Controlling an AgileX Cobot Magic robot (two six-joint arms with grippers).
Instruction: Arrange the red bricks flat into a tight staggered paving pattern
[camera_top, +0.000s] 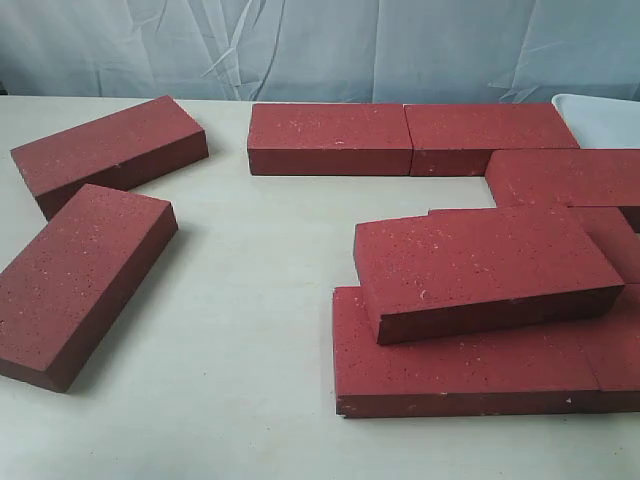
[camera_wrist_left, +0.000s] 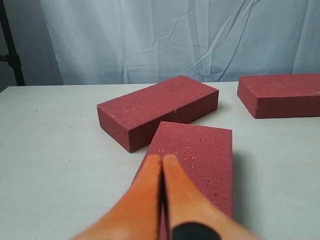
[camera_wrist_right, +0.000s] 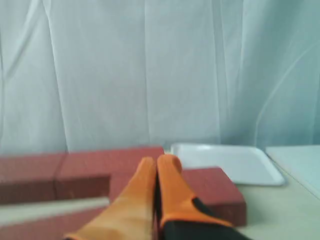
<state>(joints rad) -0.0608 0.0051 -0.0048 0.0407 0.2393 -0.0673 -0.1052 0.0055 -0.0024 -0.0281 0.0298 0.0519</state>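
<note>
Red bricks (camera_top: 330, 138), dark, matte and flecked with pale speckles, lie across a pale table (camera_top: 250, 300) before a creased white curtain (camera_top: 300, 40). At the left of the exterior view two loose bricks lie flat and askew: the far left brick (camera_top: 110, 150) and the near left brick (camera_top: 80, 280), close together, though I cannot tell if they touch. In the middle, two bricks sit end to end in a back row (camera_top: 410, 140). To the right is a cluster, where a tilted brick (camera_top: 480, 265) rests on the front brick (camera_top: 470, 365). Only a corner of a white tray (camera_top: 600, 115) shows at the far right edge. Only the wrist views show the arms. The left wrist view shows the left gripper (camera_wrist_left: 162, 162), its smooth orange fingers (camera_wrist_left: 145, 195) pressed together with nothing between them, poised over the near left brick (camera_wrist_left: 200, 155). That brick runs on ahead of the tips, with the far left brick (camera_wrist_left: 160, 107) lying crosswise beyond it. The right wrist view, soft and blurred, shows the right gripper (camera_wrist_right: 156, 162), its orange-and-black fingers also together and empty, with bricks just ahead of them. It also takes in the whole white tray (camera_wrist_right: 225, 162), shallow, rectangular and round-cornered, beyond the bricks.
</note>
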